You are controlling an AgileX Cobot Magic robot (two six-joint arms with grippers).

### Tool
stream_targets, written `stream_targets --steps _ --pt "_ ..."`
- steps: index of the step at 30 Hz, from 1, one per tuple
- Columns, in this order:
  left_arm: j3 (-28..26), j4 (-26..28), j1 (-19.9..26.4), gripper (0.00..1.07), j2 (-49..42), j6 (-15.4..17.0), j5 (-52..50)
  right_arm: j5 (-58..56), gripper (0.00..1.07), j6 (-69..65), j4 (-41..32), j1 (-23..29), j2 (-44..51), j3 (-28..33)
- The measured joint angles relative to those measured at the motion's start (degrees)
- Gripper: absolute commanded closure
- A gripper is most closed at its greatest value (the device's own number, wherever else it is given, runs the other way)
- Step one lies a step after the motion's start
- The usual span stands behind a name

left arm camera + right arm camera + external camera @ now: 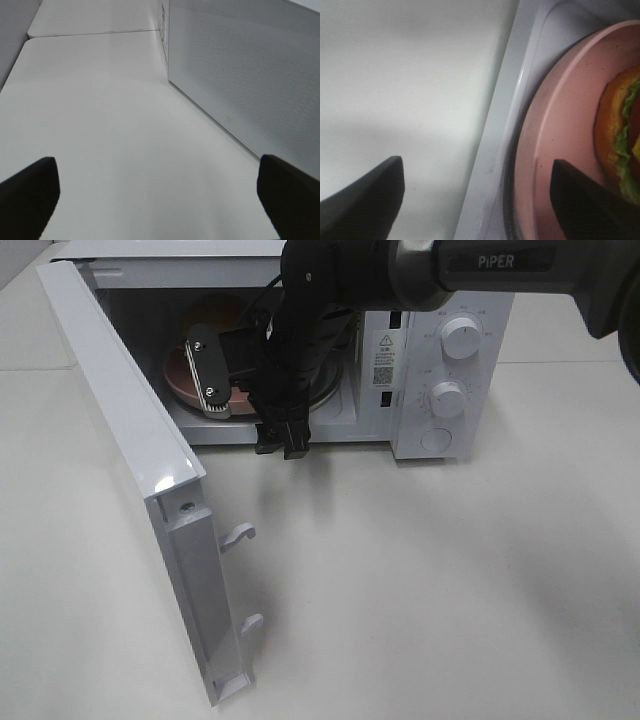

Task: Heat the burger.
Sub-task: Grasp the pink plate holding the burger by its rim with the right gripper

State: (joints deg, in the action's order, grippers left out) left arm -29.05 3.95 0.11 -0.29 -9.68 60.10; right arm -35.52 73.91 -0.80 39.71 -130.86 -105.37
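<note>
The likeliest slip is at the mouth of the boxy white microwave oven (420,430). The right jaws, on the black right arm (300,330), stand well apart with nothing between them, straddling the oven's front sill, one over the pale counter (420,590) and one over the flat salmon-pink round plate (560,125). If they pull out low, the inner one could catch the plate's rim and drag it over the sill. The oven's white door (110,390) hangs wide open; swung shut too soon, it would strike that arm. The plate also appears to lie close behind the sill, so the door may not latch.

The left jaws are spread fully and empty, over bare counter outside the oven, beside a perforated white panel.

The round orange-brown burger (620,135) sits on the plate inside the oven, set back from the sill. Its bun is glossy, with a frill of green lettuce and a hint of yellow filling at its edge.
</note>
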Motion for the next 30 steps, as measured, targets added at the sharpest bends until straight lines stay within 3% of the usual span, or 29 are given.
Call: stream_targets --steps 6,15,30 --pt "0.0 0.0 0.0 0.02 0.0 0.0 0.0 0.34 0.31 -2.58 0.52 0.0 -2.52 -2.98" --pt "0.0 0.0 0.0 0.02 0.0 0.0 0.0 -4.3 0.31 -7.33 1.6 0.0 -8.25 -13.58" --pt "0.0 0.0 0.0 0.02 0.0 0.0 0.0 -4.53 0.31 -7.51 1.72 0.0 -9.68 -14.67"
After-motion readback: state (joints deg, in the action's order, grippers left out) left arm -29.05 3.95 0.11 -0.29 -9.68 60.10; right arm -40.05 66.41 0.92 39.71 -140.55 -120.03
